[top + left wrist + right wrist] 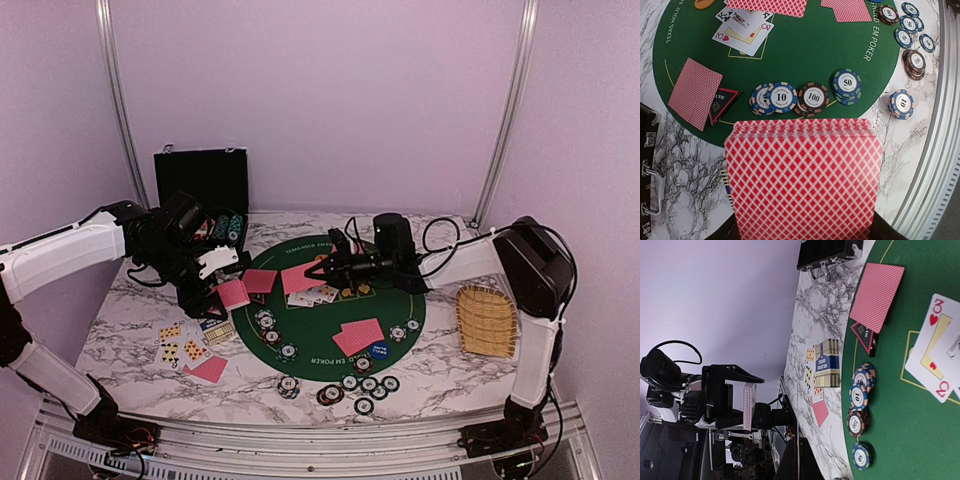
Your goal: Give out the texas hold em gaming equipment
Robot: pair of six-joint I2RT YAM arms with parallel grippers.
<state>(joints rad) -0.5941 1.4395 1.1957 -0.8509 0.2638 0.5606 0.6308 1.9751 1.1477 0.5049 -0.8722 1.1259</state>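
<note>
Our left gripper [218,284] is clenched on a deck of red-backed playing cards [802,175], held over the left edge of the green poker mat [315,322], by a row of poker chips [813,97]. Our right gripper [327,268] is closed above the middle of the mat; we cannot tell whether it pinches the red-backed card [300,278] beside it.

Lilac walls [320,100] enclose a marble-patterned table [450,378].
</note>
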